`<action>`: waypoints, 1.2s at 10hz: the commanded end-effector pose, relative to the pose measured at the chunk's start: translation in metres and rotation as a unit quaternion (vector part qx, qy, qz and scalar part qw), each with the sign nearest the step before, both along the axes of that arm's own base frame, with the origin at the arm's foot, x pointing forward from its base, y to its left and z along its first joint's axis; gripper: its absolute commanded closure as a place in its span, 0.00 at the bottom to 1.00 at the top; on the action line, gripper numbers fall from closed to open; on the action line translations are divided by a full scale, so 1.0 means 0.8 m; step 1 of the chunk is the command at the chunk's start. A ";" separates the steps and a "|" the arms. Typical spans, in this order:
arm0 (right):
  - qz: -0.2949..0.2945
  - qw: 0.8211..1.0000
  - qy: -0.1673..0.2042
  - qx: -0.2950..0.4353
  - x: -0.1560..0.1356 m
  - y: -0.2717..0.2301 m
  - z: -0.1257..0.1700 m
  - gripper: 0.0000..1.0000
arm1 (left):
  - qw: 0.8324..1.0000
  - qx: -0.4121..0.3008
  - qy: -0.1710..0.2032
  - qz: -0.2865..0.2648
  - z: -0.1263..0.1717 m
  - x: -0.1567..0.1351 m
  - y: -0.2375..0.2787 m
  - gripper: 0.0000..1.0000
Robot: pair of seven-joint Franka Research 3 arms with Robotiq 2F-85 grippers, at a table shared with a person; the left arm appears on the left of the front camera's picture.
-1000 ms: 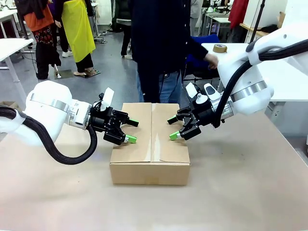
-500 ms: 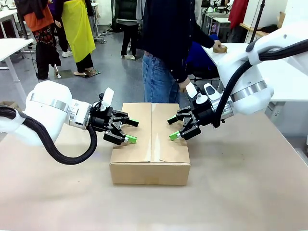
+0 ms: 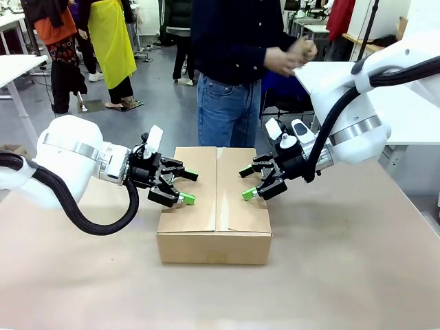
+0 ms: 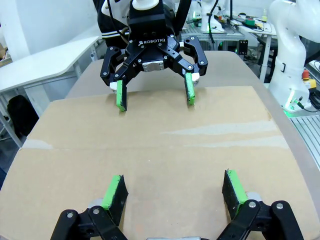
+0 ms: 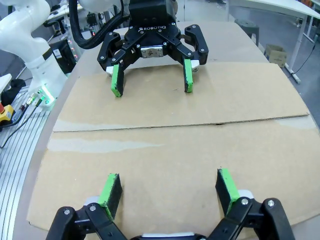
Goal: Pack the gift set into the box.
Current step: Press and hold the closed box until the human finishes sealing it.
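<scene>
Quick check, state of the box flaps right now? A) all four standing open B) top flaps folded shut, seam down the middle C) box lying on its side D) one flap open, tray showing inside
B: the box has its top flaps flat and meeting at a centre seam, with the open left gripper and open right gripper over it.

The table is viewed from the robot's side toward the person (image 3: 237,62). The closed box (image 3: 214,206) is seen close by both wrist cameras (facing each other), its top being shared.
</scene>
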State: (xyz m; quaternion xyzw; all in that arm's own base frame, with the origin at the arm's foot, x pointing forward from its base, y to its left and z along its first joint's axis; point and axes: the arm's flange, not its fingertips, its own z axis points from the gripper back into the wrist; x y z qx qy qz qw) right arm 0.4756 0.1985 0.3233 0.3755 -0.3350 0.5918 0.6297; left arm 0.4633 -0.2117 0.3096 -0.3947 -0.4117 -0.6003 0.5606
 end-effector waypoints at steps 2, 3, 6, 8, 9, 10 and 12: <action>-0.001 1.000 0.006 0.002 0.000 0.000 -0.002 0.00 | 1.000 0.001 -0.002 -0.001 -0.001 -0.001 0.000 0.00; -0.001 1.000 0.006 0.002 0.000 0.000 -0.002 0.00 | 1.000 0.001 -0.002 -0.001 -0.001 -0.001 0.000 0.00; -0.001 1.000 0.006 0.002 0.000 0.000 -0.002 0.00 | 1.000 0.001 -0.002 -0.001 -0.001 -0.001 0.000 0.00; -0.001 1.000 0.006 0.002 0.000 0.000 -0.002 0.00 | 1.000 0.001 -0.002 -0.001 -0.001 -0.001 0.000 0.00; -0.001 1.000 0.006 0.002 0.000 0.000 -0.002 0.00 | 1.000 0.001 -0.002 -0.001 -0.001 -0.001 0.000 0.00; -0.001 1.000 0.006 0.002 0.000 0.000 -0.002 0.00 | 1.000 0.001 -0.002 -0.001 -0.001 -0.001 0.000 0.00; -0.001 1.000 0.006 0.002 0.000 0.000 -0.002 0.00 | 1.000 0.001 -0.002 -0.001 -0.001 -0.001 0.000 0.00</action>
